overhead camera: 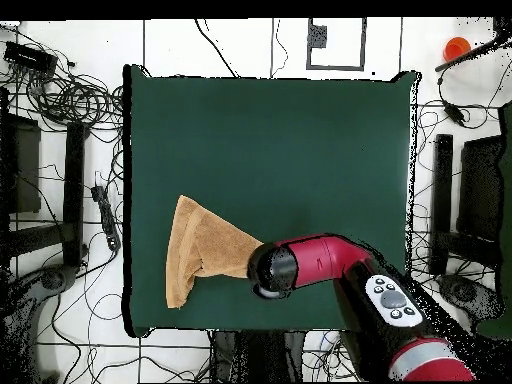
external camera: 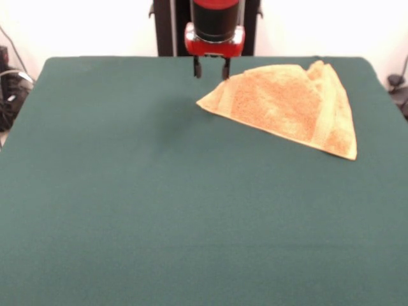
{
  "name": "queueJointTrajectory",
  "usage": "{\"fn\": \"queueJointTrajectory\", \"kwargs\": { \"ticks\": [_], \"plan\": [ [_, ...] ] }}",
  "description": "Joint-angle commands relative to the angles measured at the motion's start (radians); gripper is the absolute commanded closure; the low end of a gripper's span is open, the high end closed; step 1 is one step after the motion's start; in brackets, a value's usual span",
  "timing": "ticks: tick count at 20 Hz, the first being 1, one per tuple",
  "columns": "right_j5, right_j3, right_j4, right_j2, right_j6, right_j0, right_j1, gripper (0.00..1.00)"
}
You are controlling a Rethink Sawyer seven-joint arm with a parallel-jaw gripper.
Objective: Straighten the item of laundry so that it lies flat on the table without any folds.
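- The towel [external camera: 288, 107] lies on the table [external camera: 159, 210] toward the robot's side, folded over itself into a rough triangle; a pale band runs along one long edge, and the cloth bunches at the corner nearest the table's far edge in the front view
- The gripper [external camera: 211, 68] hangs just beside the towel's pointed corner; its two fingers stand apart with nothing between them; in the overhead view the arm [overhead camera: 315, 265] covers that corner, so contact cannot be told
- My reading: this is the reach-and-grasp step; the towel is not yet flat, with at least one fold to undo
- The next move calls for lowering onto the top layer only, near that corner, pinching it, then drawing it away across the bare green so the fold opens; catching both layers would only drag the whole towel
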Motion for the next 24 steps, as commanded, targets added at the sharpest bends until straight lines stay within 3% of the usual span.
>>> {"fn": "queueJointTrajectory", "kwargs": {
  "ticks": [1, 9, 16, 24],
  "plan": [
    [-0.147, 0.045, -0.050, 0.053, 0.011, 0.043, -0.031, 0.00],
    [-0.224, 0.072, -0.072, 0.015, 0.045, 0.062, -0.028, 0.00],
    [-0.171, 0.099, -0.007, 0.035, 0.035, 0.035, -0.003, 0.00],
    [-0.131, 0.063, 0.016, 0.062, 0.009, 0.038, 0.024, 0.00]
  ]
}}
